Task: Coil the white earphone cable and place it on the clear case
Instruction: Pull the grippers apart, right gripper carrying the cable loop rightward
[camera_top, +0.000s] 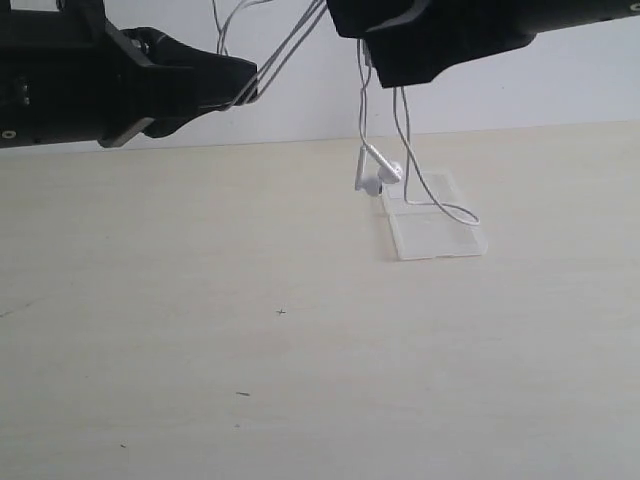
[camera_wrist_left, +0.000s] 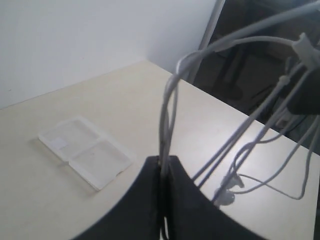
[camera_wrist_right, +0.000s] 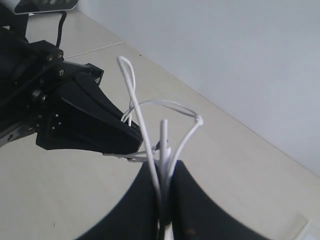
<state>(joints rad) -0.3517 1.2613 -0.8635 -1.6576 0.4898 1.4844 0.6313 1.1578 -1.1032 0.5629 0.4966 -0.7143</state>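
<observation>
The white earphone cable (camera_top: 362, 110) hangs in the air in several strands between my two grippers. My left gripper (camera_top: 250, 85) is shut on a bundle of strands (camera_wrist_left: 167, 110), with its jaws (camera_wrist_left: 165, 159) pressed together around them. My right gripper (camera_top: 395, 82) is shut on other strands and loops (camera_wrist_right: 137, 115) that stick up out of its jaws (camera_wrist_right: 166, 165). The earbuds (camera_top: 375, 175) dangle well above the table and the clear case (camera_top: 435, 228). One loop of the cable (camera_top: 450, 210) droops over the case. The case (camera_wrist_left: 85, 150) lies flat on the table below both grippers.
The table (camera_top: 250, 350) is pale wood, with a white wall behind it. In the left wrist view the table's far edge (camera_wrist_left: 210, 97) drops off to dark furniture. The left gripper's black body (camera_wrist_right: 75, 120) sits close beside the right gripper.
</observation>
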